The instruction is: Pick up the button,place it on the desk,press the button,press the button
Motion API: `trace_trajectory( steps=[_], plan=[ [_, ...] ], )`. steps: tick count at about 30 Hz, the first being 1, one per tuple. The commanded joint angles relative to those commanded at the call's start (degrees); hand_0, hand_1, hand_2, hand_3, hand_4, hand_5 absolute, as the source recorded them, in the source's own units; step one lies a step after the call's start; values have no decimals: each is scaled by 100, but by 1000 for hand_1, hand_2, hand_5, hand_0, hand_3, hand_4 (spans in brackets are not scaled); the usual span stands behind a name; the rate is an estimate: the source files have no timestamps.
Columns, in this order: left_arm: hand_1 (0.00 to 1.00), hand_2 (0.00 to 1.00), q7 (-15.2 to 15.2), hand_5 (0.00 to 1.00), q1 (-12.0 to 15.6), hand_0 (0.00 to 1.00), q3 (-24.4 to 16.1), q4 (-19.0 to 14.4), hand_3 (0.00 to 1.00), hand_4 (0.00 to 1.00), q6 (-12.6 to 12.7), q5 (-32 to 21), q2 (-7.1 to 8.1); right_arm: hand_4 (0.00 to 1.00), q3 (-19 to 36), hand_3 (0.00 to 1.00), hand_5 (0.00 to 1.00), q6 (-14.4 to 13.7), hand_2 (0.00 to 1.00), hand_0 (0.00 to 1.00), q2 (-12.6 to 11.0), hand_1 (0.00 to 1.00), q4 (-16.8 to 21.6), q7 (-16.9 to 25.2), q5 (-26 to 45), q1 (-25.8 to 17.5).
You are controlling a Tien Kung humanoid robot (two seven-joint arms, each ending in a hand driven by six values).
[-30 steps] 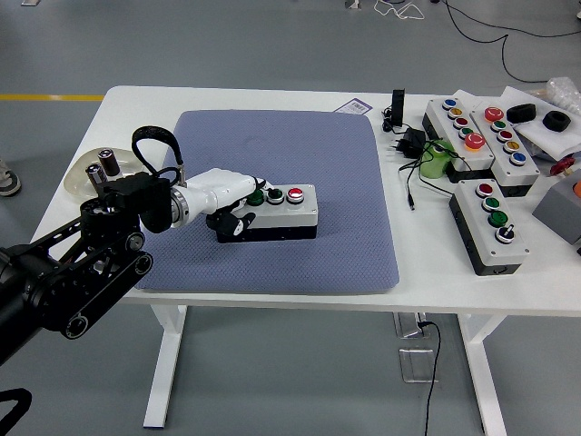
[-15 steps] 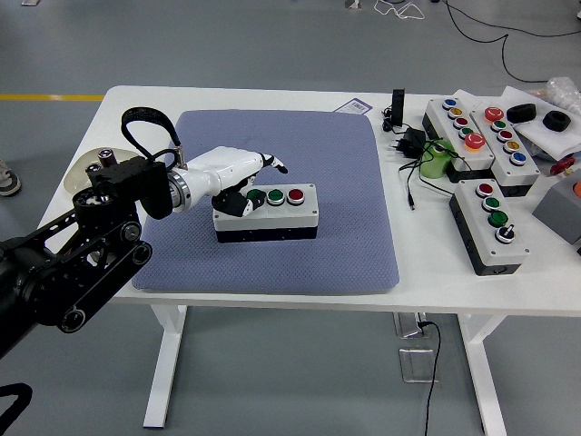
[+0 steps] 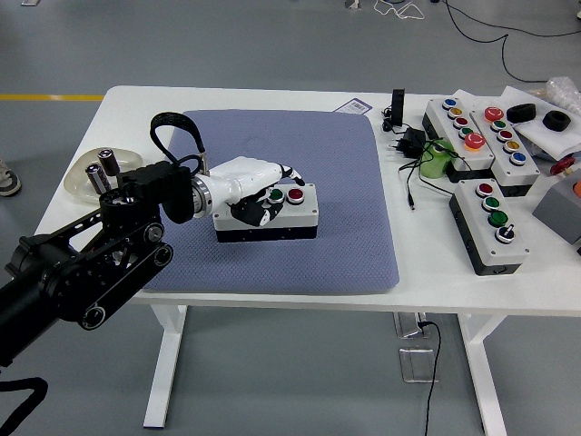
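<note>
A white and black button box (image 3: 283, 218) with green buttons and a red button (image 3: 295, 194) lies on the blue-grey mat (image 3: 300, 145) in the middle of the table. My left hand (image 3: 263, 189), white with black fingertips, is over the box's left half, palm down, fingers extended and resting on or just above the green buttons. It holds nothing. My right arm is out of view.
Several other button boxes (image 3: 490, 222) stand at the table's right side, with a green object (image 3: 437, 160), a black adapter (image 3: 410, 141) and cables. A pale dish (image 3: 83, 179) sits at the left edge.
My left hand rose from the box's left front side and moved right, and now lies over the green buttons. The box has not moved.
</note>
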Motion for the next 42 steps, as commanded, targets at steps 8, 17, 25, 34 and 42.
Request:
trace_trajectory(
  steps=[8, 17, 25, 34, 42],
  plan=[
    [2, 28, 67, 2, 29, 2, 150, 201, 842, 443, -64, -12, -26, 227, -3, 633, 244, -4, 563, 633, -2, 539, 0, -3, -8, 6],
    [2, 28, 119, 2, 32, 2, 190, 316, 842, 443, -186, -12, -34, 227, -4, 633, 245, -6, 563, 633, -4, 539, 1, -3, -4, 3],
    [2, 35, -7, 2, 59, 2, 109, 188, 849, 470, 135, -86, -23, 227, -23, 633, 245, -9, 562, 632, 0, 539, 0, -2, 21, -9],
    [2, 44, -251, 4, 192, 2, -920, -329, 850, 592, 1067, -654, 52, 226, -70, 633, 245, -12, 563, 633, 2, 539, 0, -8, 64, -24],
    [2, 50, -187, 760, 243, 2, -1860, -37, 884, 850, 2013, -2073, 123, 226, -121, 633, 246, -10, 562, 633, 6, 539, 0, -16, 115, -34]
  ],
)
